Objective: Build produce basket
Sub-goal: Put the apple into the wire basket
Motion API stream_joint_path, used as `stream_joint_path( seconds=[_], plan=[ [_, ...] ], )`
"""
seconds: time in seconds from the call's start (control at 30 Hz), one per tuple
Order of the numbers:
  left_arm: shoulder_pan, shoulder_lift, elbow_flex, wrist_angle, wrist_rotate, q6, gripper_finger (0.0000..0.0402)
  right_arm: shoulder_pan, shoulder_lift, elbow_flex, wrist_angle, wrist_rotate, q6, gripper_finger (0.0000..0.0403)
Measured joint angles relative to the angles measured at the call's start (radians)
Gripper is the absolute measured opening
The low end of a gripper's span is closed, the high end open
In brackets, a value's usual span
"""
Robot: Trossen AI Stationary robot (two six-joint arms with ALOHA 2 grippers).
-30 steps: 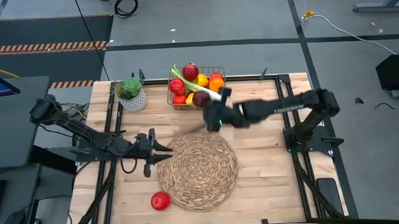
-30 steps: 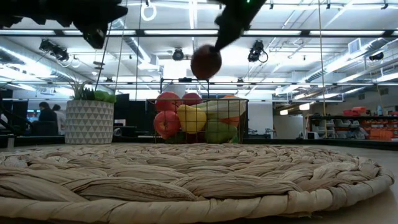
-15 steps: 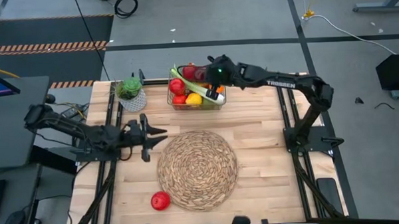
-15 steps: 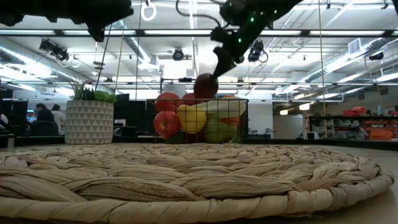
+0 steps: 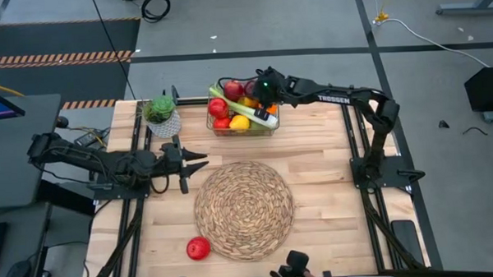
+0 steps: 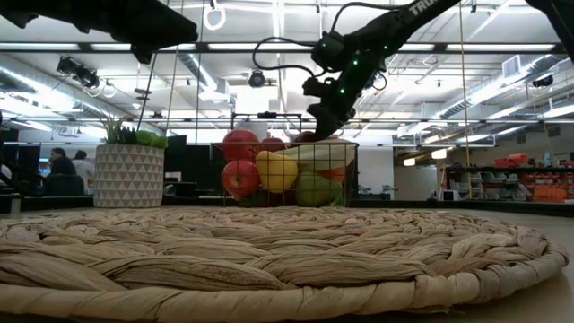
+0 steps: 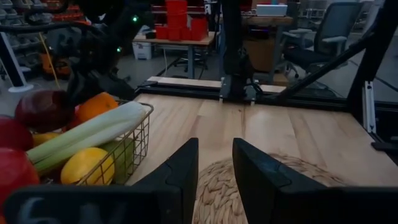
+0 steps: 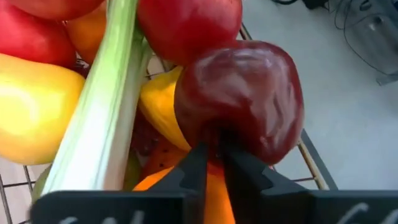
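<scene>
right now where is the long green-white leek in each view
High view: the long green-white leek lies diagonally across the dark wire grid basket, top centre.
Low view: pale band inside the basket, centre.
Left wrist view: slants over the rim, left side.
Right wrist view: fills the left.
Shared landmark: the basket.

The basket [image 5: 243,114] at the far edge of the bench [image 5: 331,201] is heaped to its rim, and the right gripper [image 5: 257,87] hangs right over the pile. A potted plant [image 5: 161,115] stands just left. The woven mat [image 5: 244,210] fills mid-bench; bare wood lies open to its right. A red apple [image 5: 198,248] sits near-left.
</scene>
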Motion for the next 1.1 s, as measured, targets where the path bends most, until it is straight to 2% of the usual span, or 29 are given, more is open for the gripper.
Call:
stream_joint_path(
  seconds=[0.3, 0.47, 0.63, 0.8, 0.97, 1.1],
  plan=[
    [-0.003, 0.0, 0.0, -0.012, 0.034, -0.041, 0.0105, 0.064, -0.05, 0.0, -0.001, -0.006, 0.004, 0.0152],
    [-0.003, 0.0, 0.0, -0.012, 0.037, -0.042, 0.0106, 0.135, -0.119, 0.0, -0.002, -0.005, 0.023, 0.0188],
    [-0.003, 0.0, 0.0, -0.052, 0.055, -0.069, 0.0105, 0.234, -0.179, 0.0, -0.02, -0.096, 0.056, 0.0197],
    [-0.003, 0.0, 0.0, -0.15, 0.169, -0.126, 0.0107, 0.358, -0.164, -0.002, -0.062, -0.201, 0.088, 0.0196],
    [-0.022, 0.001, 0.0, -0.164, 0.293, -0.127, 0.0107, 0.49, -0.114, -0.04, -0.068, -0.21, 0.116, 0.0197],
    [-0.129, 0.041, -0.001, -0.21, 0.317, -0.13, 0.0096, 0.603, -0.082, -0.081, 0.018, -0.207, 0.207, 0.0197]
  ],
)
